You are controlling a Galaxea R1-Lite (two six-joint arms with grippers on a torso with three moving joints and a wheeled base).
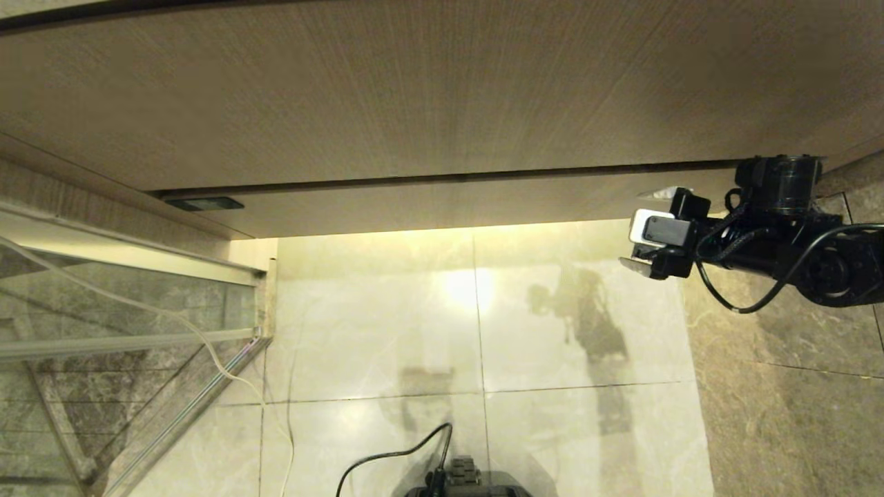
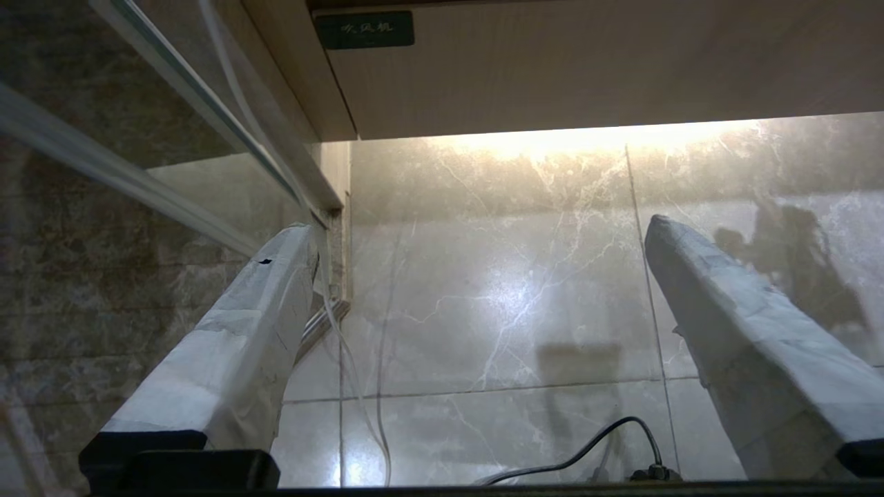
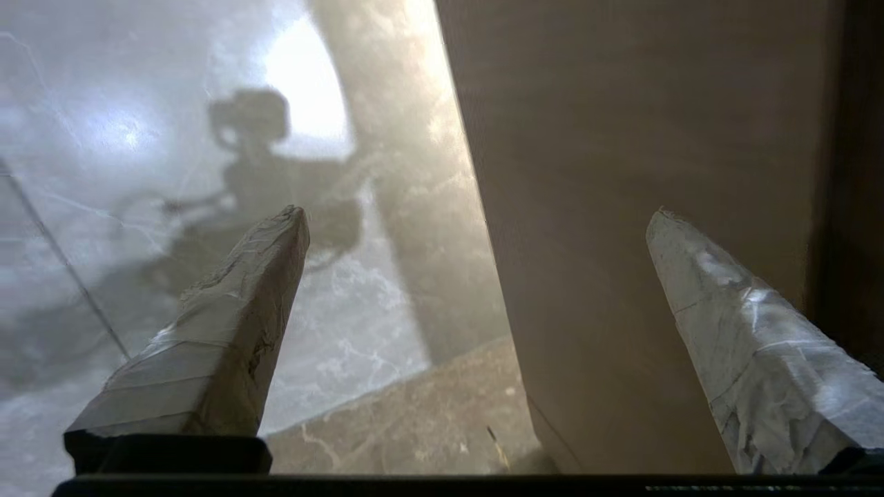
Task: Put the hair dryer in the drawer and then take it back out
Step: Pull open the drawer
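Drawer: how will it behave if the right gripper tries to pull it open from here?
The drawer has a flat, smooth, handleless front, so a pinch will likely slip; hooking its lower edge seems safer. It is wide, and the open right gripper sits near its right end, so an off-centre pull may rack it. The left gripper is parked, open.

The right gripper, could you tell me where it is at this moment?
In the head view the right gripper is at the right, jaws open and empty, in front of the right end of the closed drawer, above the marble floor.
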